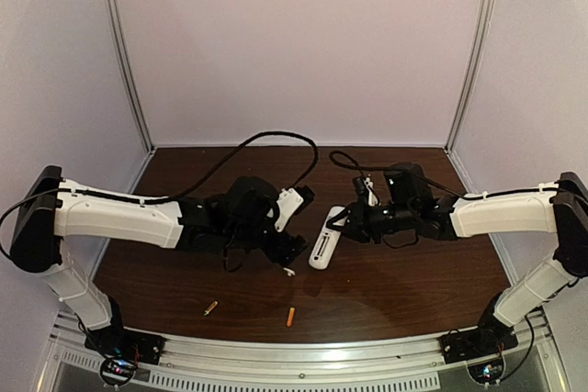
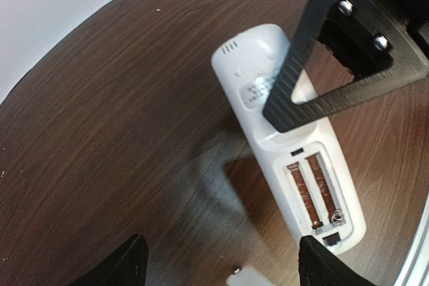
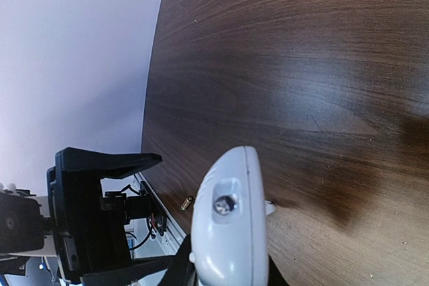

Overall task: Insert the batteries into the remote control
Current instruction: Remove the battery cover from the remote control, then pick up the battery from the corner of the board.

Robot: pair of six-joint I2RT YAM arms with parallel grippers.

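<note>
we log: remote [image 1: 325,238], battery bay open, at middle of counter [image 1: 395,291], clamped by right gripper [image 1: 352,224]; left gripper [image 1: 296,251] spread, empty; brass battery [image 1: 210,308], orange battery [image 1: 290,316] by near edge.

remote [image 1: 326,238]: white, long, back side up, battery slot open and empty
gold battery [image 1: 210,308]: tiny, lying flat, well apart from the remote, nearer and far left
orange battery [image 1: 290,316]: tiny, lying flat, nearer than the remote, a bit left

White arm links [image 1: 119,218], black joints [image 1: 248,204], black cables [image 1: 276,133]; ribbed black end effector fingers [image 2: 291,72], silver screws [image 2: 345,7].
</note>
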